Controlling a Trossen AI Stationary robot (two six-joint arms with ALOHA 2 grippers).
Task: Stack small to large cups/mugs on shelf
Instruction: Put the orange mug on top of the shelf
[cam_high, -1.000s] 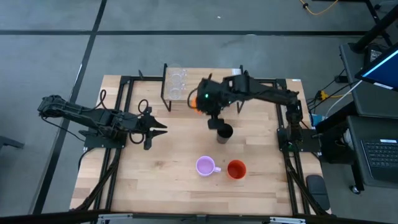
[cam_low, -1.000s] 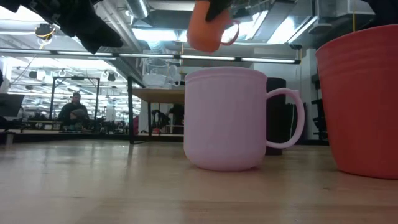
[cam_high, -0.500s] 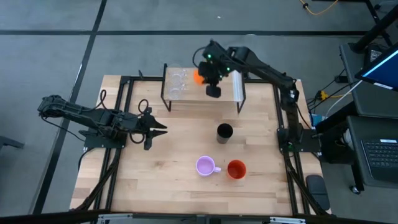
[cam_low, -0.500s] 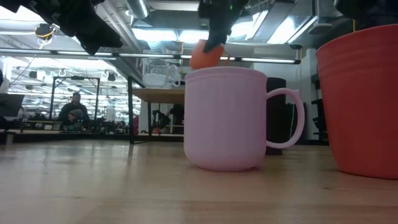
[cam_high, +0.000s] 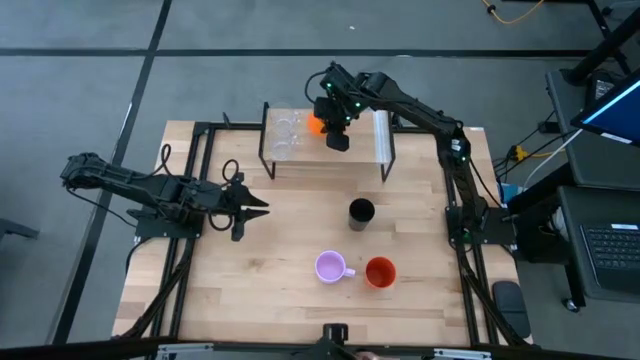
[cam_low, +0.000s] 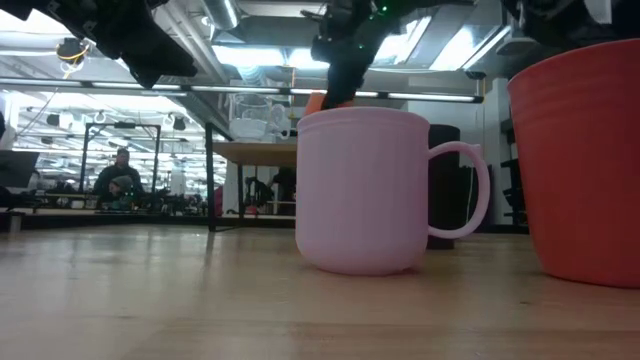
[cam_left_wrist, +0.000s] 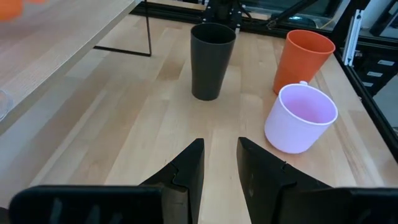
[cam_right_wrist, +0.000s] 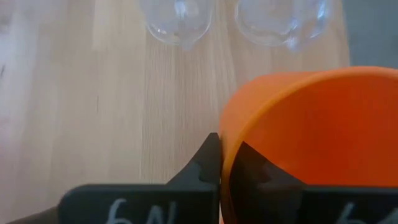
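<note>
Since a second ago the right gripper (cam_high: 334, 128) has carried the orange mug (cam_high: 317, 124) from mid-tabletop to the shelf (cam_high: 355, 150), at 12 o'clock. Jaws clamp the mug's rim. Step: placing beside the glass cups (cam_high: 284, 134); next, lower and release. Right arm stretched far forward. Left gripper (cam_high: 252, 208) waits at 9 o'clock, jaws slightly parted, empty.

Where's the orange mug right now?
In the high view, the orange mug is over the shelf at the table's far edge, pinched by the right gripper, beside the two glass cups.
</note>
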